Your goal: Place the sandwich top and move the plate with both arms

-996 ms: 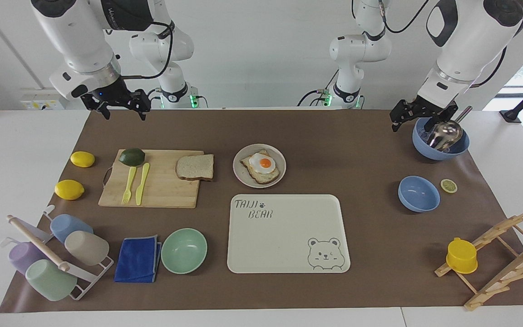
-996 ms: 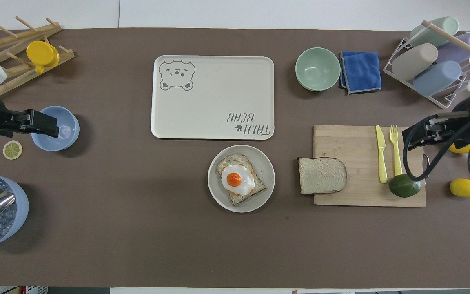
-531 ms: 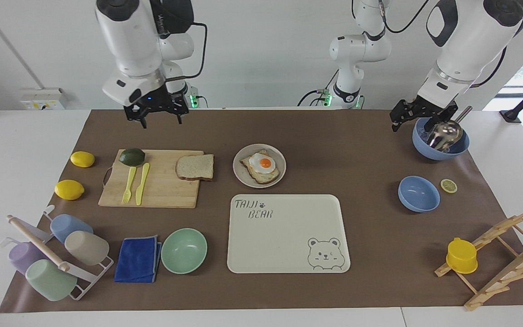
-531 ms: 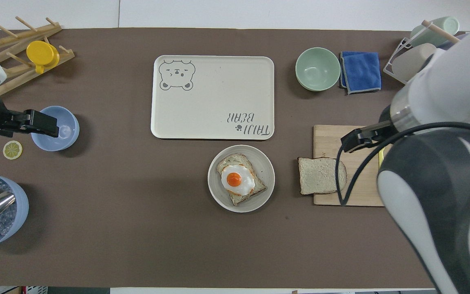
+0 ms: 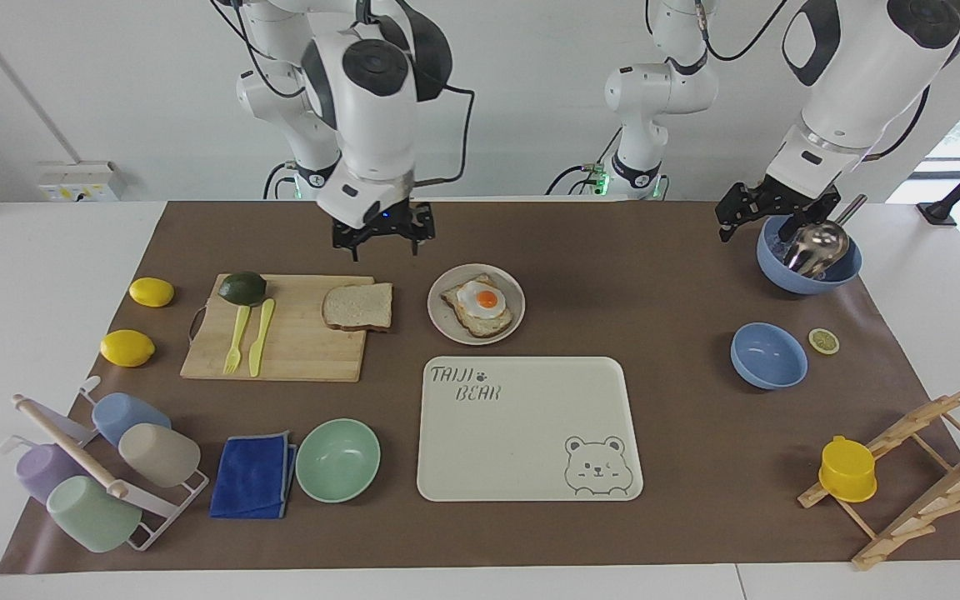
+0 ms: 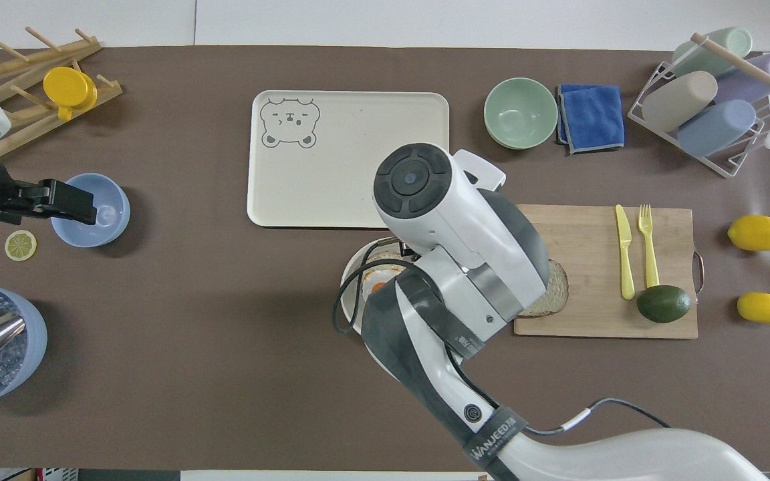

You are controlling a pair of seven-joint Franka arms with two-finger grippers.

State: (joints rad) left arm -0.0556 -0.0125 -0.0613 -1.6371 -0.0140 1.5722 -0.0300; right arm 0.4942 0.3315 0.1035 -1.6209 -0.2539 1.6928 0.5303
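The sandwich top (image 5: 357,307), a plain bread slice, lies on the wooden cutting board (image 5: 297,350), at the end beside the plate. In the overhead view only its edge (image 6: 555,294) shows past my right arm. The round beige-grey plate (image 5: 440,318) holds toast with a fried egg (image 5: 482,302); from overhead only part of its rim (image 6: 350,294) shows. My right gripper (image 5: 380,243) is open and empty, up in the air over the mat between board and plate. My left gripper (image 5: 759,227) is open, over the small blue bowl.
The cream bear tray (image 5: 530,450) lies farther from the robots than the plate. An avocado (image 5: 242,287), a yellow fork and knife (image 5: 248,333) lie on the board. Two lemons (image 5: 127,347), a mint bowl (image 5: 337,459), a blue cloth (image 5: 253,475), a cup rack (image 5: 97,467), a blue bowl (image 5: 768,356), a wooden rack (image 5: 905,467).
My right arm has swung from the lemons' end of the table toward the middle and now hangs by the bread and plate. The left arm has not moved.
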